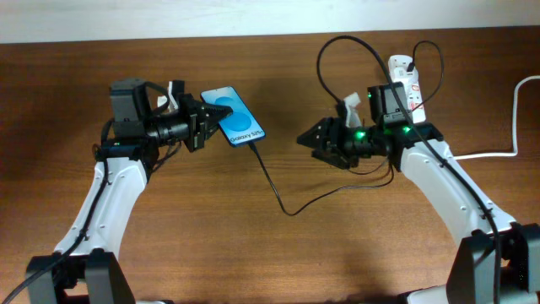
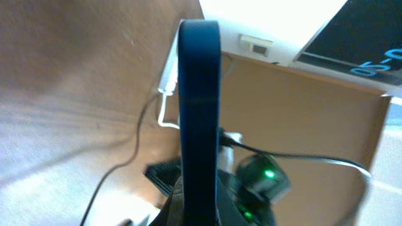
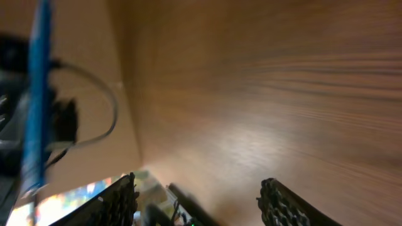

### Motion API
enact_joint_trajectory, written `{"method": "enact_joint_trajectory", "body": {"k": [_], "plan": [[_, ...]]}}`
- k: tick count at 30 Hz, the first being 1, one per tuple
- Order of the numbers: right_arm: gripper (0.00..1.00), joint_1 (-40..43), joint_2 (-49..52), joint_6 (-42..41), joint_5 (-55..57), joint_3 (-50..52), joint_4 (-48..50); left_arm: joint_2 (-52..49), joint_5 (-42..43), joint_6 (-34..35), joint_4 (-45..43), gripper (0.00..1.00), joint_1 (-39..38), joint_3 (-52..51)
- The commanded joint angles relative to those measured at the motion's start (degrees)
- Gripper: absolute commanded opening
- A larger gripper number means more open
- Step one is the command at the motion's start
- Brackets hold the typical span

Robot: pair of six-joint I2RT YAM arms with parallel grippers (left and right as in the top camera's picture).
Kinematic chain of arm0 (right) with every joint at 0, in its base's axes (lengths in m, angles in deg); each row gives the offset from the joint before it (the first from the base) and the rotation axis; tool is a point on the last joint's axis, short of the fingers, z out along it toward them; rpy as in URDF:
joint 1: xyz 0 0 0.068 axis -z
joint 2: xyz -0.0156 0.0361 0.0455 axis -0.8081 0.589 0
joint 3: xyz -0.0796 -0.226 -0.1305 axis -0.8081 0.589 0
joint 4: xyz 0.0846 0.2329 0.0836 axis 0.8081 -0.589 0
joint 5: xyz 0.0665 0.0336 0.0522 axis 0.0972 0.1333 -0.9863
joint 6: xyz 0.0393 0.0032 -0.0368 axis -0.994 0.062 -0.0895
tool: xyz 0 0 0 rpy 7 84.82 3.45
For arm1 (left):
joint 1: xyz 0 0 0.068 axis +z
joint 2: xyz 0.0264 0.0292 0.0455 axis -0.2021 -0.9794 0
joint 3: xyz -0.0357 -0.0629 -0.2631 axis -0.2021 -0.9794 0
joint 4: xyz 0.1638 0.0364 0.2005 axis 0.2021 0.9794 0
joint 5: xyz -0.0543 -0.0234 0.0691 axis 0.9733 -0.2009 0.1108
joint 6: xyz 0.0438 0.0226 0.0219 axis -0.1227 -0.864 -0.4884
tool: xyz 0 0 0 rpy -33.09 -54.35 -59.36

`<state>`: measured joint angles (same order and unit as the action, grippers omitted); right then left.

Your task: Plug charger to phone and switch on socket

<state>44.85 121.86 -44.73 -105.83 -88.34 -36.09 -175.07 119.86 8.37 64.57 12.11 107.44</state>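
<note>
Left of centre, our left gripper (image 1: pixel 204 119) clamped on the phone (image 1: pixel 240 119); our right gripper (image 1: pixel 305 138) at mid-frame, jaws apart.

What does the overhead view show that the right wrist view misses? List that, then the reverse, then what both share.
Only overhead: the socket and its white cord, the phone face-on with its screen lit, the left gripper shut on it, and the charger running across the middle of the table.
Only right wrist: the right gripper up close, jaws wide apart with nothing between them, and the phone seen edge-on.
Both: the phone, the charger's cable reaching its end, and the wooden table.
</note>
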Motion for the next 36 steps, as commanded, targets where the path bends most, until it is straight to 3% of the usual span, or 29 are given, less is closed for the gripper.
{"method": "enact_joint_trajectory", "body": {"k": [1,3,7,13,19,26,32,36], "plan": [[0.66,2.05,-0.87,0.81,7.96,-0.48,-4.07,0.68,6.38,7.65,-0.52,0.0,-0.22,0.48],[0.67,2.99,-0.87,2.47,9.14,-0.48,-5.66,0.68,4.61,7.13,-0.44,0.0,-1.11,0.48],[0.72,4.66,-0.87,5.88,9.86,-0.48,-6.97,0.63,-3.72,-7.02,1.09,0.0,-4.26,0.48],[0.74,4.74,-0.87,10.23,13.66,-0.48,-8.98,-0.85,-8.09,-19.63,3.3,0.0,-6.1,0.48],[0.75,4.74,-0.87,11.5,14.19,-0.48,-9.2,-6.88,-6.88,-19.89,0.66,0.0,-6.1,0.5],[0.77,4.68,-0.87,11.69,15.19,-0.48,-9.68,-14.69,0.55,-23.04,-11.34,0.01,-6.1,0.55],[0.77,4.68,-0.87,12.94,15.37,-0.48,-10.71,-17.79,0.63,-33.57,-8.33,0.02,-6.1,0.57],[0.78,4.63,-0.87,13.62,16.46,-0.48,-12.04,-17.88,-7.37,-37.4,-0.5,0.01,-6.1,0.72]]}}
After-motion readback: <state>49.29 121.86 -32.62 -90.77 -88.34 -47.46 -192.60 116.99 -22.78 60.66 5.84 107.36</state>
